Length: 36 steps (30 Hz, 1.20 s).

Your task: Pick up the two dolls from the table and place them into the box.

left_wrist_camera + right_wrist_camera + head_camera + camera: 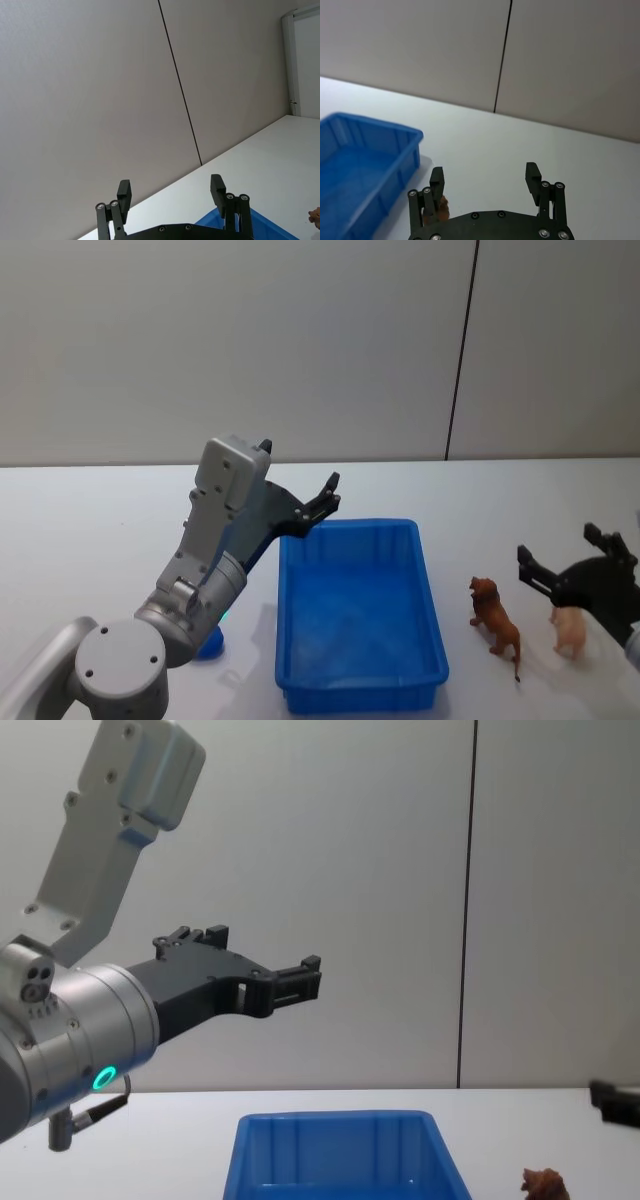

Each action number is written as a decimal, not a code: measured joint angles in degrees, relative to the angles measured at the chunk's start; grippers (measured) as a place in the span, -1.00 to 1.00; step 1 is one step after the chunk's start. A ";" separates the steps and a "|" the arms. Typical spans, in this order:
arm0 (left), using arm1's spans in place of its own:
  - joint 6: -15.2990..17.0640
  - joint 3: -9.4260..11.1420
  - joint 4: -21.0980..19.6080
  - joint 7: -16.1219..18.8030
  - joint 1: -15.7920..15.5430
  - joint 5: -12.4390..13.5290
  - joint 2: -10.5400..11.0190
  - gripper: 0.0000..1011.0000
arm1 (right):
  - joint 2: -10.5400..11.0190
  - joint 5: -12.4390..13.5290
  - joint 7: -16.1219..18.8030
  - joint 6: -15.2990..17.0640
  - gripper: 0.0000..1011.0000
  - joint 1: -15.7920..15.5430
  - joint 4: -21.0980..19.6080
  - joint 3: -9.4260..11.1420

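White table (pixel 90 540) before a grey wall (pixel 300 340) with one dark seam. Box (pixel 355 615): at the table's centre. Left gripper (pixel 322 502): raised high over the box's far left part, fingers spread wide, holding nothing. Blue doll (pixel 212 644): on the table just left of the box, partly hidden under the left arm (pixel 215 550). Right gripper (pixel 562 552): low at the right, fingers wide apart, close by the pale pinkish doll (pixel 570 630). Brown lion toy (pixel 495 618): standing between the box and the pinkish doll.
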 joint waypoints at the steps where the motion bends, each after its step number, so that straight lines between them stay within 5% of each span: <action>1: 0.00 0.00 0.00 0.00 0.00 0.00 0.00 0.98 | 0.13 -0.24 -0.01 0.66 0.98 -0.05 0.42 0.06; 36: 0.00 0.00 0.00 0.00 0.00 0.00 0.00 0.98 | -0.24 -0.57 0.41 10.18 0.98 0.06 7.77 0.36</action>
